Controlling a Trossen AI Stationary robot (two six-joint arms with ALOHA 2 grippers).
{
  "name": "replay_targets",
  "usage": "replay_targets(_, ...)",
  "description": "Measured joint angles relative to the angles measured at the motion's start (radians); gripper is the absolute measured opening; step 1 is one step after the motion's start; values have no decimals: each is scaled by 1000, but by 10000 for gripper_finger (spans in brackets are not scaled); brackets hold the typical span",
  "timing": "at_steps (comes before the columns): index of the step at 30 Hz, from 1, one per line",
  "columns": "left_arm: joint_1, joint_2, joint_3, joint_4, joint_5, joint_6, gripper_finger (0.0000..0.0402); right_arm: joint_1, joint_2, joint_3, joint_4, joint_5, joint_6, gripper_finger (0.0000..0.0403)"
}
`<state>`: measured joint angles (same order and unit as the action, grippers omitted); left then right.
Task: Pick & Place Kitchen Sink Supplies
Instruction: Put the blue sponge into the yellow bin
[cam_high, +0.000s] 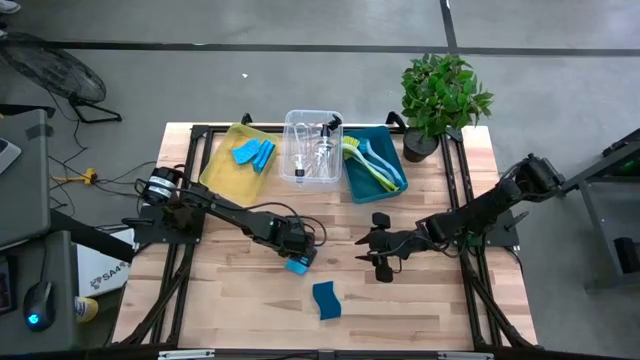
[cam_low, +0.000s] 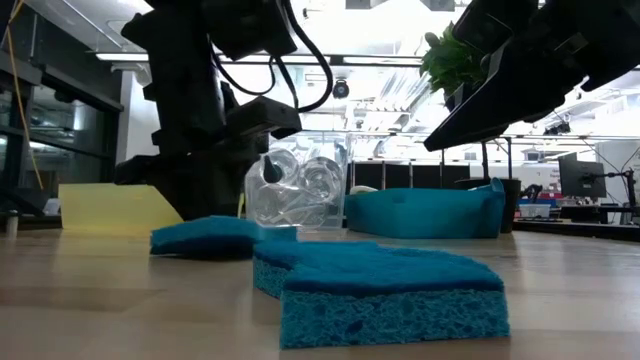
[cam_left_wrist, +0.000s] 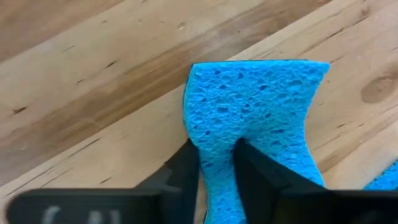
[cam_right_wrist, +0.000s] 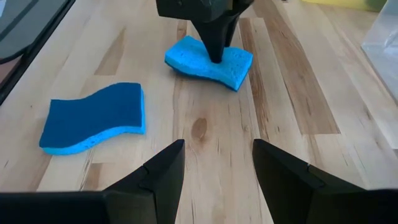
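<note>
Two wavy-edged blue sponges are out on the table. My left gripper (cam_left_wrist: 216, 171) is shut on one sponge (cam_left_wrist: 249, 106), which also shows at the table's middle in the high view (cam_high: 298, 265). The other sponge (cam_high: 326, 300) lies flat nearer the near edge, free of both grippers, and fills the low view's foreground (cam_low: 380, 290). My right gripper (cam_right_wrist: 217, 168) is open and hovers right of the held sponge (cam_right_wrist: 208, 59), touching nothing. More sponges lie in the yellow bin (cam_high: 252, 153), bottles in the clear bin (cam_high: 318, 150), and brushes in the teal bin (cam_high: 375, 165). My left gripper pinches the sponge at its narrow waist (cam_left_wrist: 217, 140), one finger (cam_left_wrist: 189, 171) at a long edge, the other on the broad top face. The fingers come from above, pointing down, across the sponge. The sponge lies about level, at or just above the tabletop (cam_right_wrist: 186, 62); whether it is clear of the wood I cannot tell.
The yellow bin (cam_high: 215, 165), clear bin (cam_high: 290, 125) and teal bin (cam_high: 352, 185) stand in a row along the far side. A potted plant (cam_high: 440, 95) sits at the far right corner. Bare wood (cam_high: 230, 290) stretches across the near half around the loose sponge.
</note>
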<state>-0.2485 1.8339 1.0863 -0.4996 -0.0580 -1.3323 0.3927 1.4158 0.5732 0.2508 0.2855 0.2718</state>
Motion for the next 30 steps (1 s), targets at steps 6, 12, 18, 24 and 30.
replay_targets(6,0,1,2,-5,-2,58,15,0,0,0,0,0,0,183)
replay_targets(12,0,-7,2,-13,-14,110,5,0,0,0,0,0,-2,183)
replay_targets(18,0,-43,5,-93,-83,132,2,0,0,1,0,3,-3,183)
replay_targets(24,0,-61,95,-308,-119,124,1,0,0,2,1,20,-3,183)
replay_targets(30,0,-61,191,-501,-181,114,0,0,0,2,0,37,-8,183)
